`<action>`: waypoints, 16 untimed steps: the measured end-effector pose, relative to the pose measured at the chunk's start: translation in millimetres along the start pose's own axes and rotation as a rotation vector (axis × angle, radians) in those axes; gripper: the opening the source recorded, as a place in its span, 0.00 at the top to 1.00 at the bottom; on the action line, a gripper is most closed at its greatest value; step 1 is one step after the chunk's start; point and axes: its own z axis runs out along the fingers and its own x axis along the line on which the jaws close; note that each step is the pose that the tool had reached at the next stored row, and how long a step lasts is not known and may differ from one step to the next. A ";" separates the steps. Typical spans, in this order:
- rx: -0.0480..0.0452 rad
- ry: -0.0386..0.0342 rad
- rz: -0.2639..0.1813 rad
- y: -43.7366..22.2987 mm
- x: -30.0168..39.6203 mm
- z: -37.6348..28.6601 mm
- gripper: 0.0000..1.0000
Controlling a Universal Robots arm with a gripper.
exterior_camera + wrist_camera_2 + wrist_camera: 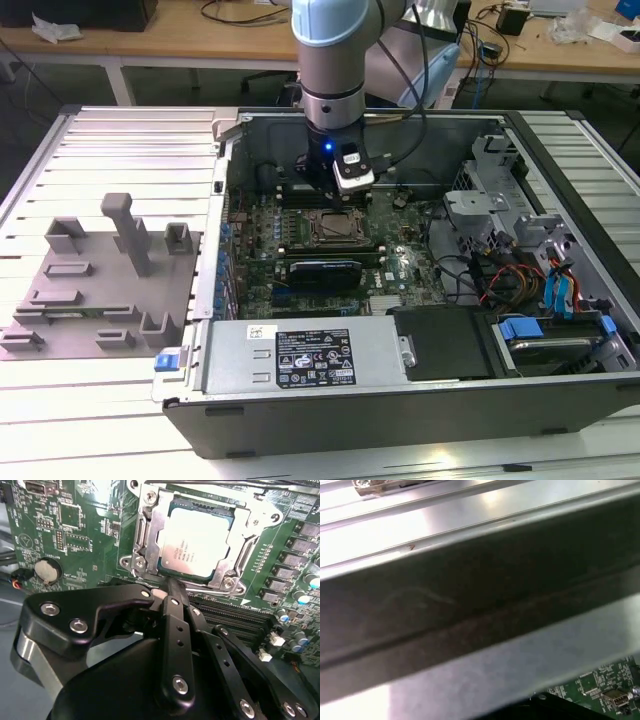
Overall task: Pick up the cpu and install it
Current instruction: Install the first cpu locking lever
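The cpu [197, 540], a pale silver-white square chip, lies flat inside the metal-framed socket [145, 555] on the green motherboard [75, 525]. In the second wrist view my gripper [171, 583] hangs just off one edge of the socket. Its black fingers [175, 610] are pressed together with nothing between them. In the exterior view my gripper [328, 193] hovers right over the socket [335, 228] inside the open computer case [300, 400].
A grey plastic fixture [100, 280] with upright blocks lies on the slatted table at the exterior view's left. Memory slots [235, 617], a coin battery [46, 570], cables [500, 275] and drive bays [540, 335] crowd the case. A grey case wall [470, 610] passes close by in the first wrist view.
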 end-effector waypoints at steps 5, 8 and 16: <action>-0.0014 -0.0039 0.001 0.2 0.1 0.1 0.89; -0.0011 -0.0048 0.002 0.9 0.3 0.0 0.89; 0.0068 -0.0077 0.001 3.3 0.8 -2.0 0.89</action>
